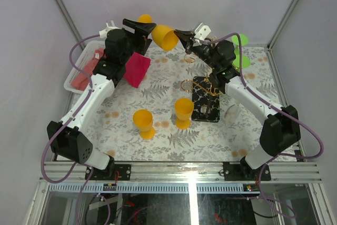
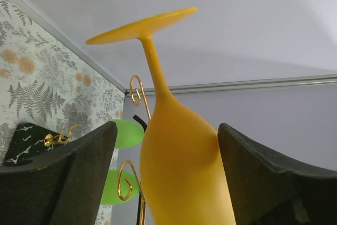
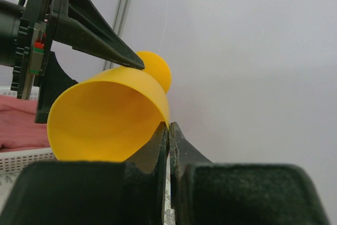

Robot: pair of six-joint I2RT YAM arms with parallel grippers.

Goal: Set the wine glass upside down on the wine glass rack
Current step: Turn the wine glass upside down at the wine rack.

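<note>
A yellow wine glass [image 1: 164, 36] hangs in the air over the back of the table, tilted, its mouth toward the right arm. My right gripper [image 3: 168, 130] is shut on its rim [image 1: 179, 36]. My left gripper [image 2: 166, 146] stands open around the bowl [image 2: 179, 167]: the right finger [image 2: 263, 177] touches it, while a gap separates the left finger [image 2: 68, 177] from it. The foot [image 2: 142, 25] points away from the left wrist. The wine glass rack [image 1: 208, 85], a gold pole with curled arms [image 2: 138, 90] on a black base [image 1: 206, 106], stands below my right arm.
Two more yellow goblets [image 1: 143, 122] [image 1: 184, 111] stand upright at mid-table. A red cloth [image 1: 137, 69] hangs under my left wrist beside a white basket [image 1: 79, 72] at the left edge. Green goblets [image 1: 241, 51] sit at the back right corner.
</note>
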